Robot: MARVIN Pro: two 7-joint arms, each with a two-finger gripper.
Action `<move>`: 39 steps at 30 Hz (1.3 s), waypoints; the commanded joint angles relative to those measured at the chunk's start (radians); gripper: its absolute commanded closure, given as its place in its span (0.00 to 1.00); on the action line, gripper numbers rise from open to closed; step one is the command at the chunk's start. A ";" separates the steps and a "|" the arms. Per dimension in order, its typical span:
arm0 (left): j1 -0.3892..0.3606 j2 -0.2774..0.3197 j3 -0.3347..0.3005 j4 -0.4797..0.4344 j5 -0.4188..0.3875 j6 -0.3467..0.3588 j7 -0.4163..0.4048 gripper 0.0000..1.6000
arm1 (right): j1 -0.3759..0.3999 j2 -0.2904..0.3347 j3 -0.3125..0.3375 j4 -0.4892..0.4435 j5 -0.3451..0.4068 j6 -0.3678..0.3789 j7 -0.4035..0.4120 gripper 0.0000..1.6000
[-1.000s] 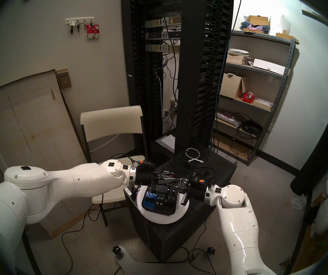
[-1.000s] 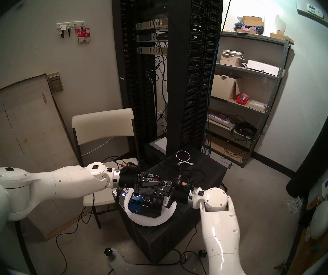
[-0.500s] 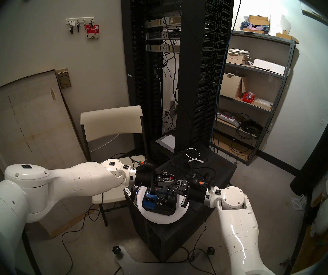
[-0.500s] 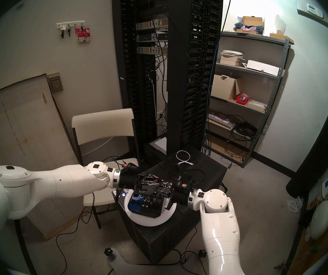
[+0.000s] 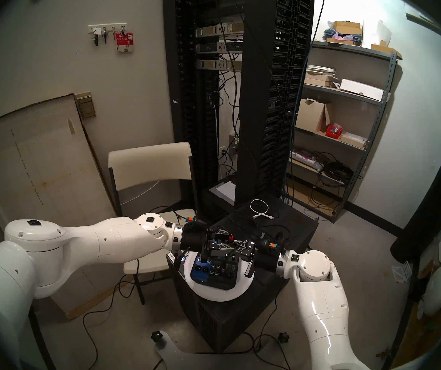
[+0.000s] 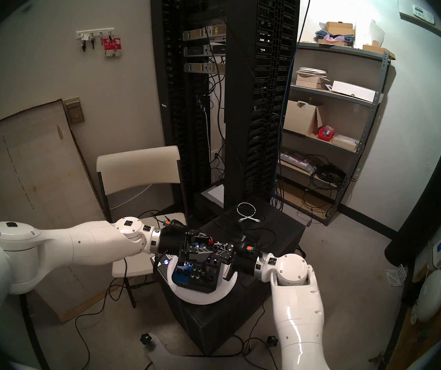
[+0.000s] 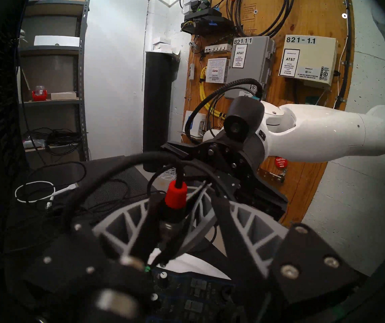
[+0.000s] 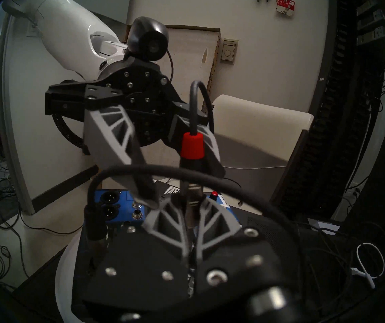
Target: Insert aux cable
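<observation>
r pincer (image 8: 190, 213) clamped on aux plug (image 8: 192, 150) above mixer (image 5: 214, 272); l pincer (image 7: 177, 224) spread, plug btwn its fingers. handoff step; next: line tip w/ jack, push down.

My two head views look down from above and behind both arms, a near-identical pair. My left wrist view sits close behind its claw (image 7: 180, 224), facing right at the other arm. My right wrist view faces left, equally close. All four share the mixer (image 5: 214, 272) on the white disc (image 5: 238, 292).
</observation>
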 commanded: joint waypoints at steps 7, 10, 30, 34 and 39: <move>-0.003 0.047 -0.008 -0.029 0.000 -0.010 0.015 0.22 | 0.012 0.004 0.011 -0.023 0.006 -0.001 0.014 1.00; -0.002 0.058 -0.011 -0.034 -0.004 -0.013 0.019 0.21 | 0.008 0.004 0.015 -0.022 0.002 0.000 0.019 1.00; -0.033 0.142 -0.043 -0.101 -0.033 -0.021 0.016 0.12 | -0.032 0.024 0.040 -0.051 -0.028 0.008 0.059 1.00; -0.038 0.167 -0.042 -0.110 -0.029 -0.018 0.007 0.12 | -0.043 0.031 0.046 -0.055 -0.032 0.008 0.067 1.00; -0.033 0.188 -0.035 -0.126 -0.025 -0.013 0.011 0.11 | -0.053 0.036 0.052 -0.065 -0.034 0.010 0.075 1.00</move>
